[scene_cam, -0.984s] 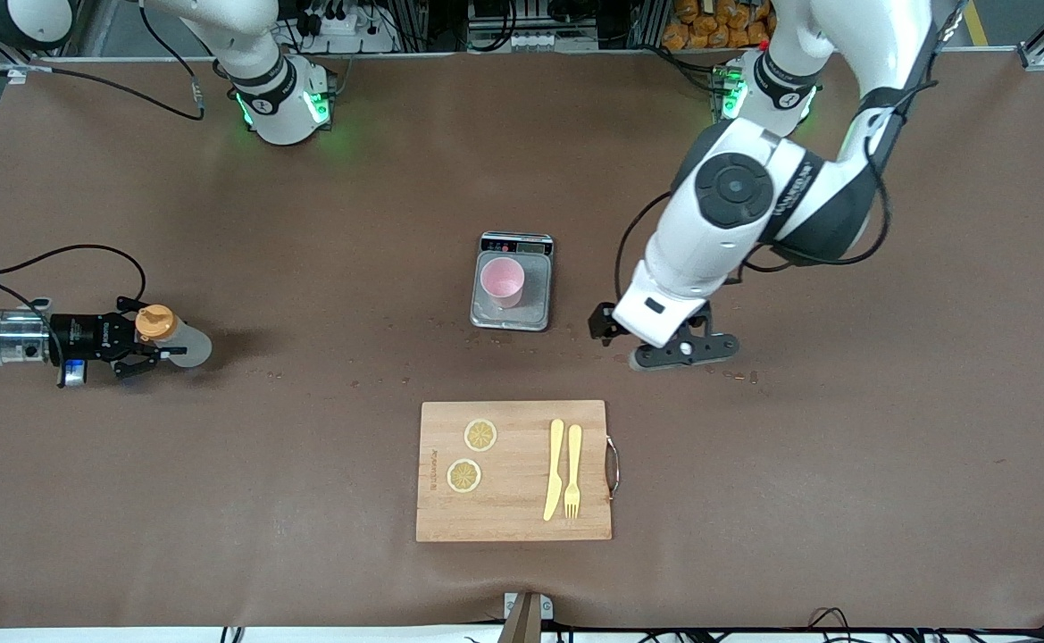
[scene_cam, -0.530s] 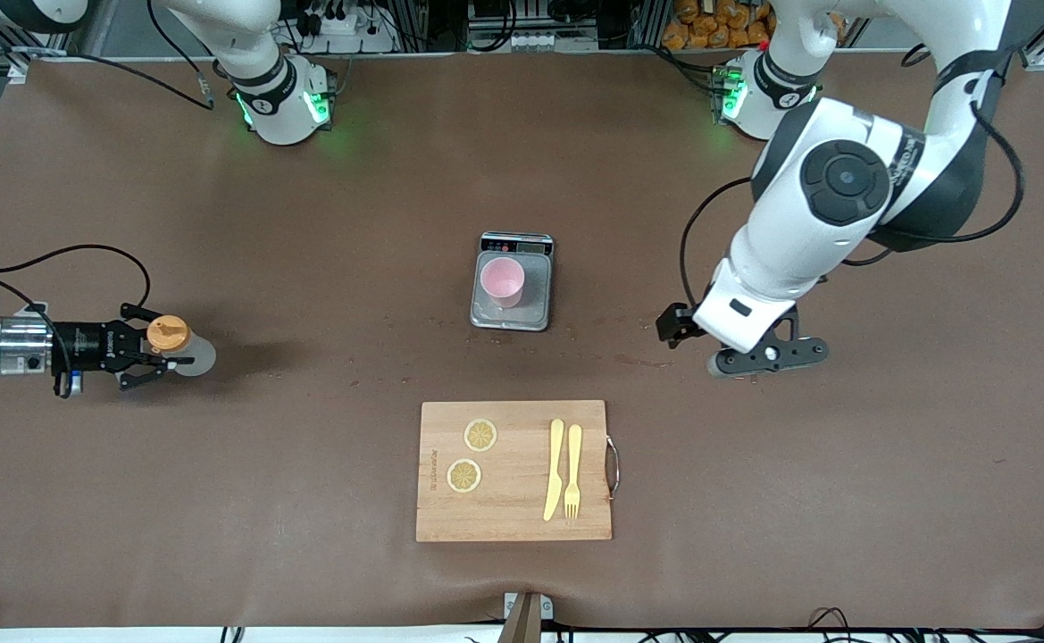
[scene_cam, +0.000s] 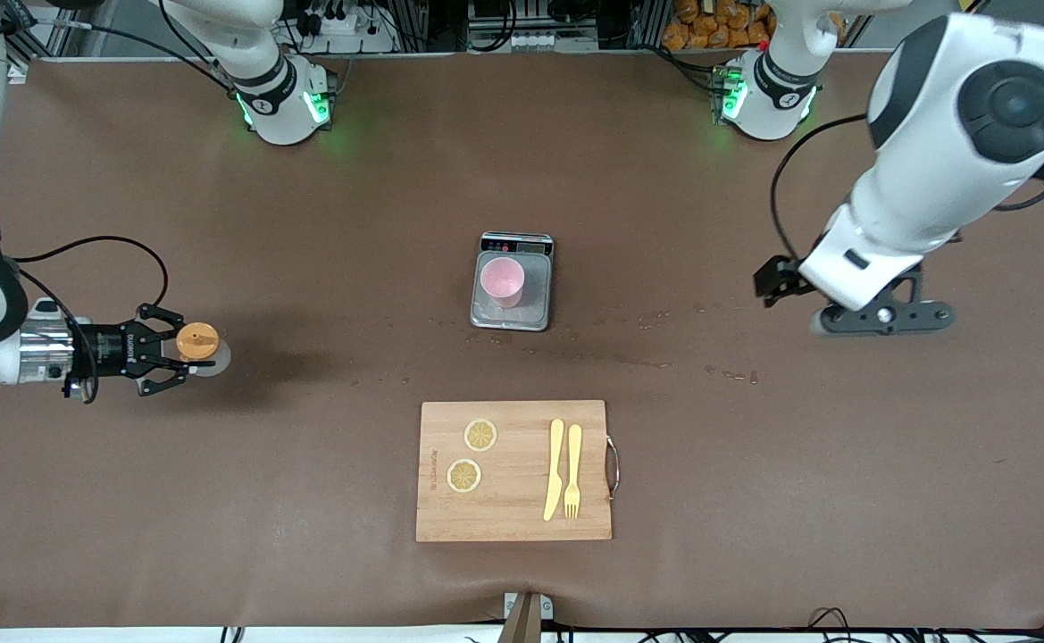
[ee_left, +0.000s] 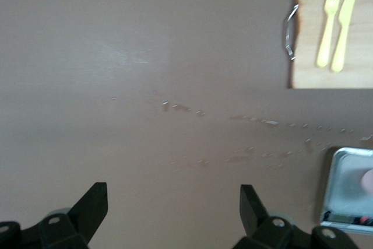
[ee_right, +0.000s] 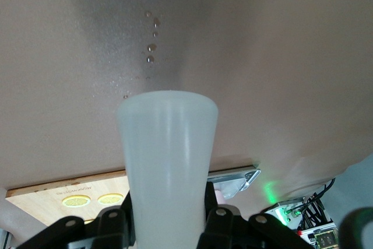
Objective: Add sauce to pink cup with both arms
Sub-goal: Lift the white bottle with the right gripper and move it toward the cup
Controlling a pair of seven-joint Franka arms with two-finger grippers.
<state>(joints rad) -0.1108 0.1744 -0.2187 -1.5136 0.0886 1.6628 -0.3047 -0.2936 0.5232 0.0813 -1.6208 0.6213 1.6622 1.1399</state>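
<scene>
The sauce bottle (scene_cam: 199, 346), greyish with an orange cap facing up, is held near the right arm's end of the table. My right gripper (scene_cam: 180, 351) is shut on it, well above the table. In the right wrist view the bottle's pale body (ee_right: 168, 155) fills the gap between the black fingers (ee_right: 213, 214). The pink cup (scene_cam: 502, 279) stands on the grey scale (scene_cam: 535, 308) at the table's middle. My left gripper (scene_cam: 885, 317) is open and empty over bare table toward the left arm's end; its fingers (ee_left: 247, 201) stand wide apart.
A wooden cutting board (scene_cam: 514, 518) lies nearer the front camera than the scale, with two lemon slices (scene_cam: 480, 435), a yellow knife (scene_cam: 555, 469) and a fork (scene_cam: 572, 471). Small wet drops (scene_cam: 638, 362) dot the table between scale and board.
The left arm has swung away from the scale toward its own end of the table. The right gripper has turned the bottle a little and shifted slightly toward the middle.
</scene>
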